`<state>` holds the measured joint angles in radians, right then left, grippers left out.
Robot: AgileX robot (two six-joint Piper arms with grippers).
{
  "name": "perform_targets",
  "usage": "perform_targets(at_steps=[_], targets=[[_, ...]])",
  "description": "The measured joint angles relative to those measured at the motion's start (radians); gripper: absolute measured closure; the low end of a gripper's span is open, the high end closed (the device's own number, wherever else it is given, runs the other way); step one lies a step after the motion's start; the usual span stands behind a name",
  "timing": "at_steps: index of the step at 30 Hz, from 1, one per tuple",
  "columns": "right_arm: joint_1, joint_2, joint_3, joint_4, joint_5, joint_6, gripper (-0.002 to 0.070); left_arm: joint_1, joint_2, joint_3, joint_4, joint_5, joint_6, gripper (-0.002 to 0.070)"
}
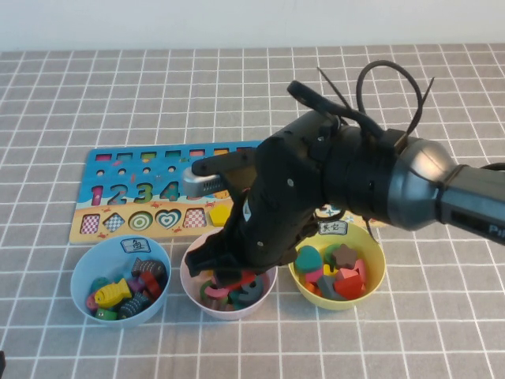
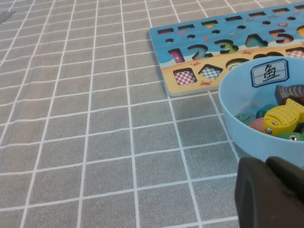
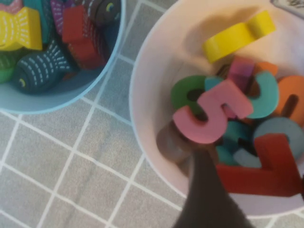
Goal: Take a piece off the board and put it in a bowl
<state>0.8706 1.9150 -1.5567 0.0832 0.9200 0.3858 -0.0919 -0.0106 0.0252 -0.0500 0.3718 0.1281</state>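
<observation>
A: Where is the small chunky bright red wooden numeral "7" [image 3: 266,166]?

B: It is held in the right gripper, over the pale pink round plastic bowl [image 1: 189,286] and its heap of coloured wooden numerals. In the right wrist view it shows beside a pink "5" [image 3: 213,116], with a yellow piece [image 3: 237,35], green, teal and orange ones around it.

A: And the right gripper [image 1: 233,272]?

B: It hangs directly over that pink bowl, the bulky black arm reaching down from the right. One dark finger [image 3: 204,190] shows close to the red "7". The jaws are closed on the "7" and it is pinched between them, above the other pieces.

A: The left gripper [image 2: 270,190]?

B: It is low over the grey checked tablecloth [image 2: 95,142], near the light blue bowl [image 2: 232,109] that holds painted wooden fish, one of them yellow [image 2: 282,118]. Only a dark edge of it shows, but it is pressed together.

A: Where is the long flat rectangular puzzle board [image 1: 134,197]?

B: On the cloth just behind the bowls, blue above and sandy below, with printed numbers and shape cut-outs. The arm covers its right part.

A: The bowls?

B: Three in a row: light blue on the left, pink in the middle, a yellow bowl [image 1: 375,276] of coloured shapes on the right.
</observation>
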Motion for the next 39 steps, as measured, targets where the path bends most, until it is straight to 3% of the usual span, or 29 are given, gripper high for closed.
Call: perform_targets(at_steps=[11, 21, 29, 34, 39], targets=[[0.008, 0.038, -0.001, -0.015, -0.013, 0.0, 0.0321, 0.0, 0.0, 0.0, 0.0, 0.0, 0.0, 0.0676], [0.008, 0.043, -0.001, -0.017, -0.029, 0.0, 0.0249, 0.0, 0.0, 0.0, 0.0, 0.0, 0.0, 0.0676], [0.01, 0.021, -0.001, -0.019, -0.031, 0.0, 0.0258, 0.0, 0.0, 0.0, 0.0, 0.0, 0.0, 0.0676], [0.032, -0.086, 0.042, -0.022, -0.069, 0.0, 0.04, 0.0, 0.0, 0.0, 0.0, 0.0, 0.0, 0.0676], [0.049, -0.255, 0.187, -0.022, -0.116, -0.103, 0.0629, 0.0, 0.0, 0.0, 0.0, 0.0, 0.0, 0.0676]])
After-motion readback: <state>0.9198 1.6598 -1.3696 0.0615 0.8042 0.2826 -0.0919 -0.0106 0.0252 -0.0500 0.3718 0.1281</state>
